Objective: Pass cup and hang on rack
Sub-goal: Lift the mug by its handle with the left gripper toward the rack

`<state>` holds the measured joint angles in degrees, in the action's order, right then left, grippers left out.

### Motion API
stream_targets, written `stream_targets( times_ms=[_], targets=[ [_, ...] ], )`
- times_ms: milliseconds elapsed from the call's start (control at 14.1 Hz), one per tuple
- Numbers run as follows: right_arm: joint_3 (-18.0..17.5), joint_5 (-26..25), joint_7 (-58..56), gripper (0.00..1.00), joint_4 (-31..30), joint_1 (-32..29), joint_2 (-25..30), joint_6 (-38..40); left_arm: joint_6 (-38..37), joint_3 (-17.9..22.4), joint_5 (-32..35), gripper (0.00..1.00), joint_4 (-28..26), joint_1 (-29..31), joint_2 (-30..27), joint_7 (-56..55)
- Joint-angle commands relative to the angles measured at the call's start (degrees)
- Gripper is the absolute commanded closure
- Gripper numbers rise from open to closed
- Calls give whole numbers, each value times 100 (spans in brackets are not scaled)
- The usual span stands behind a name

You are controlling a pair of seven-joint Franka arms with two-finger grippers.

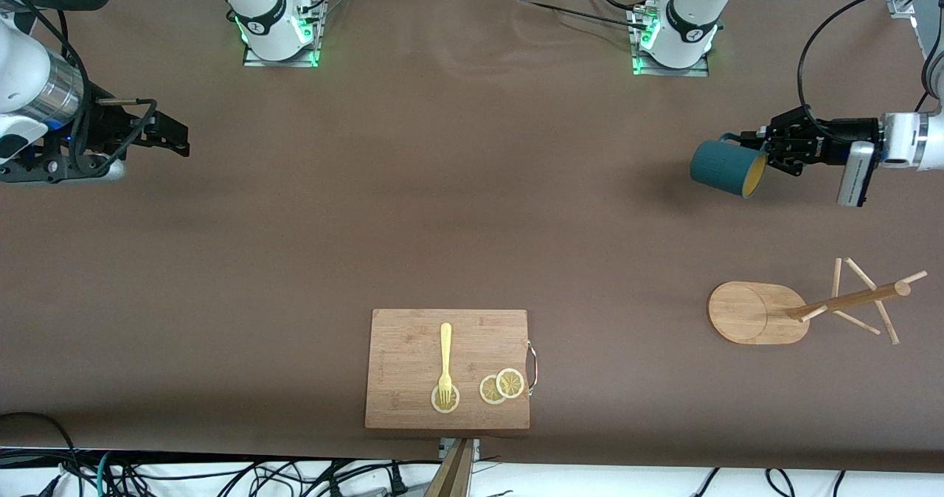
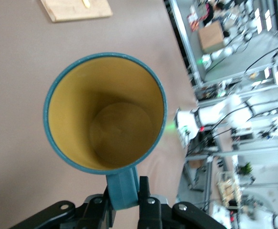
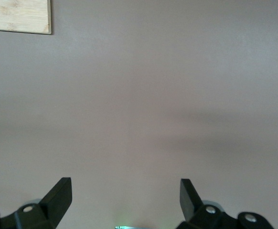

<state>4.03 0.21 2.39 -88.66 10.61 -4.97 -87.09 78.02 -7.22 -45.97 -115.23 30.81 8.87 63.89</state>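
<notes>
Nearest the front camera sits the rectangular wooden cutting board (image 1: pixel 448 369), carrying a pale yellow fork (image 1: pixel 445 363) and 3 lemon slices (image 1: pixel 501 386); none of it looks to be part of this job, so it simply stays out of the way. Toward the left arm's end of the brown desk (image 1: pixel 472 231) is the light wooden mug tree rack (image 1: pixel 804 311), on its oval base, its central post and thin angled pegs all free and nothing hanging on them. That's the target, and it is within that arm's reach.

Up above the desk and farther from the front camera than the rack, the left hand (image 1: pixel 767 150) is clamped on the side handle of the small dark teal cup (image 1: pixel 729 168). The cup is carried on its side, yellowish mouth turned back toward the wrist, which is why the left wrist view looks straight down its inside (image 2: pixel 105 112). Gripping by the handle leaves the loop awkward for a peg, I'd judge, so a fine approach angle will matter.

At the right arm's end, the right hand (image 1: pixel 158 132) hangs over bare desk, fingers (image 3: pixel 60 195) spread wide and holding nothing. It waits.
</notes>
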Motion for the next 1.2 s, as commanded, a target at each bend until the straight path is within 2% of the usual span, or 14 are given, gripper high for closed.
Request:
stream_targets(
  times_ms=[0, 213, 425, 567, 779, 921, 1134],
  targets=[
    [-43, -3, 69, 0, 95, -41, -12, 52, -357, 63, -377, 100, 53, 345, 150, -271],
    [-43, -3, 69, 0, 95, -41, -12, 52, -665, 63, -886, 100, 131, 960, 746, -456],
    [-43, -3, 69, 0, 95, -41, -12, 52, -744, 63, -932, 100, 806, 1190, 1396, -466],
    [-51, -3, 69, 0, 95, -32, -12, 61, -744, 63, -1238, 100, 1168, 1190, 1713, -561],
    [-51, -3, 69, 0, 104, -6, -12, 43, -700, 63, -1572, 100, 1283, 1181, 2012, -641],
    [-51, -12, 60, 0, 104, -6, -21, 43, -700, 63, -1722, 100, 1668, 1155, 2363, -624],
    [-60, -30, 51, 0, 104, 3, -12, 34, -674, 63, -1985, 100, 1775, 1111, 2567, -624]
  ],
)
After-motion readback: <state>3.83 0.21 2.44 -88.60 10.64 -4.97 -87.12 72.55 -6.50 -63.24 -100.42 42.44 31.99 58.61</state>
